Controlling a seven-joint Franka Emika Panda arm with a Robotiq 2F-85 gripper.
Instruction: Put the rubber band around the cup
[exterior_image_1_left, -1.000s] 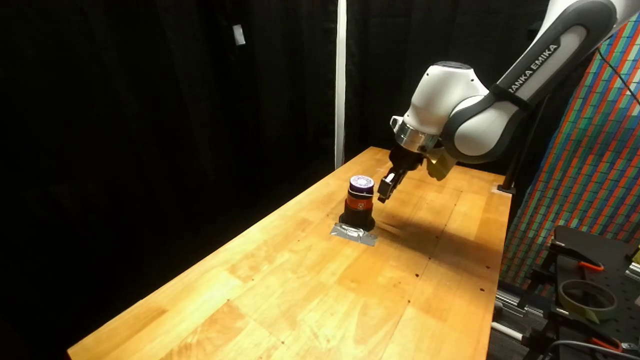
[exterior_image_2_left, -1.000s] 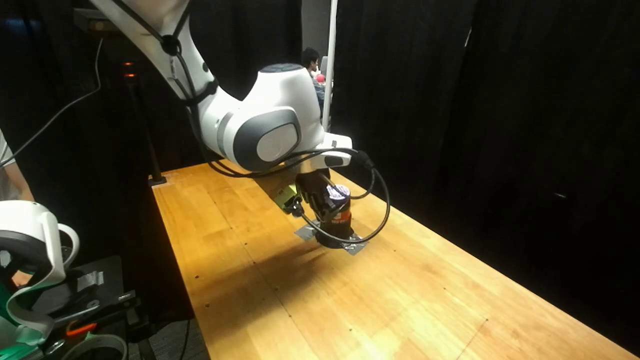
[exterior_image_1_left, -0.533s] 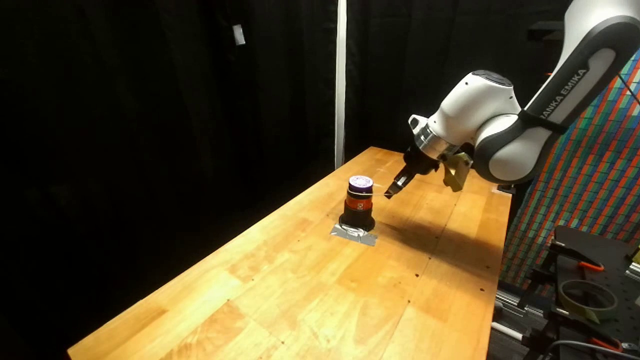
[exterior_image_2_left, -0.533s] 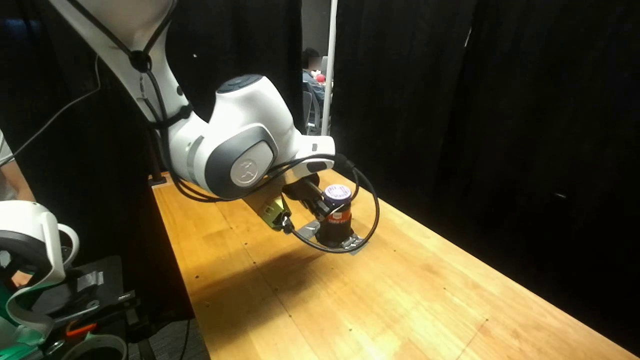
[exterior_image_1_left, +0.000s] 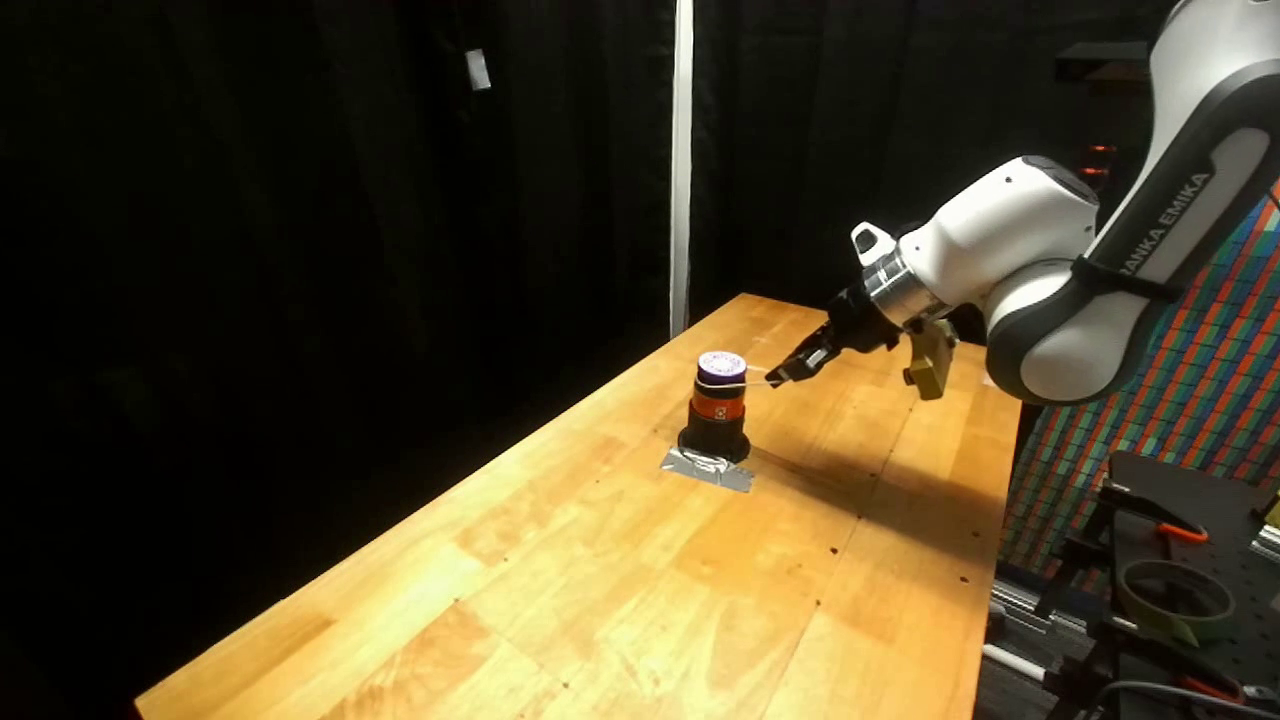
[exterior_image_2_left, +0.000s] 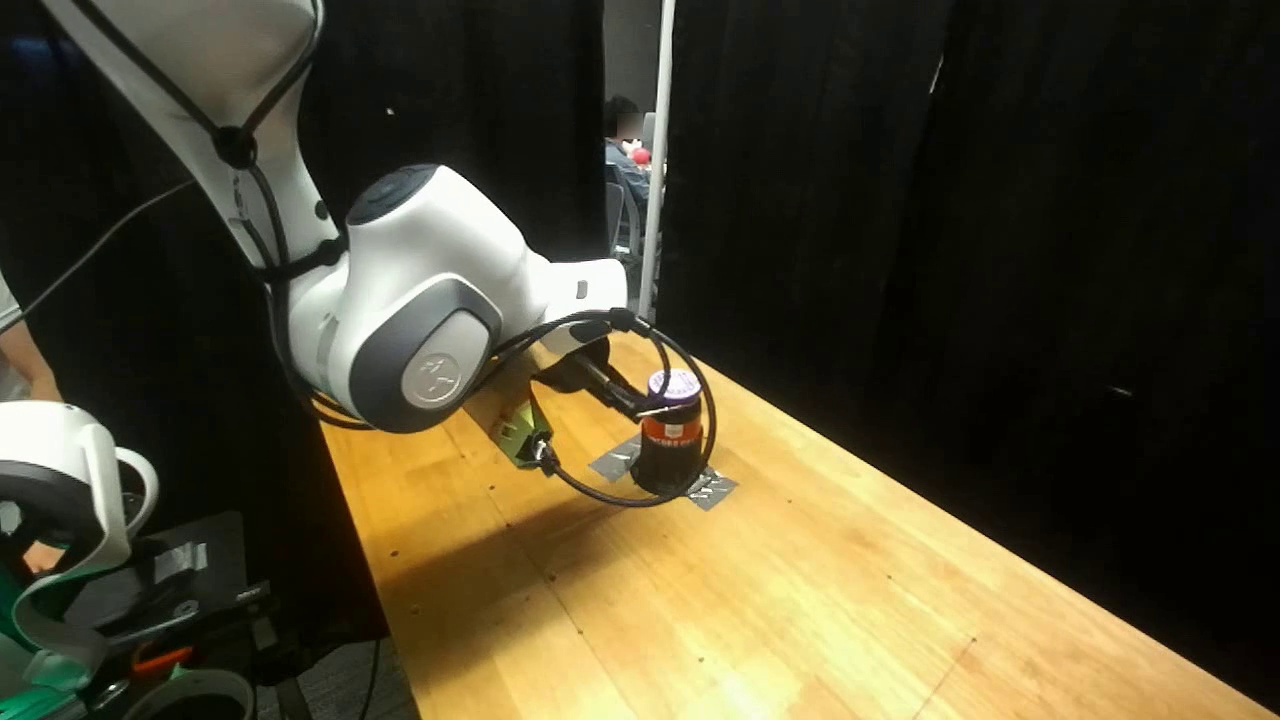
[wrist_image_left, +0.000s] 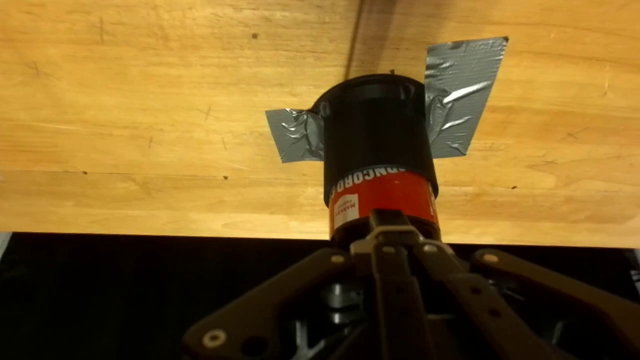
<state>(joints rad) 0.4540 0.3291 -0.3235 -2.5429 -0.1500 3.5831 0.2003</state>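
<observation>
One gripper (wrist_image_left: 391, 225) is spotted nearest of all, low centre in the wrist view, its fingers closed together at the tips. Just past them the cup (wrist_image_left: 390, 192) is framed, mid-picture, with its lettering upside down, its orange label partly covered by those tips and its black lower part pointed toward the top. And here, in an exterior view, the band (exterior_image_1_left: 731, 386) is shown: thin, pale, pinched at the fingertips, stretched straight over a narrow gap, and laid against the cup's side between purple rim and orange label. How it is run behind the cup cannot be told. The cup itself is stood upright, just right of centre in both exterior views, its foot flanked by grey tape (wrist_image_left: 462, 80) stuck to the table (wrist_image_left: 175, 75). The white arm (exterior_image_1_left: 1010, 230) is angled in from the upper right. Farther back, black curtains (exterior_image_2_left: 1000, 200) are hung across the upper right of an exterior view, edged by a pale pole (exterior_image_2_left: 656, 150), and left of that pole, at top centre, a person (exterior_image_2_left: 618, 150) is glimpsed.
</observation>
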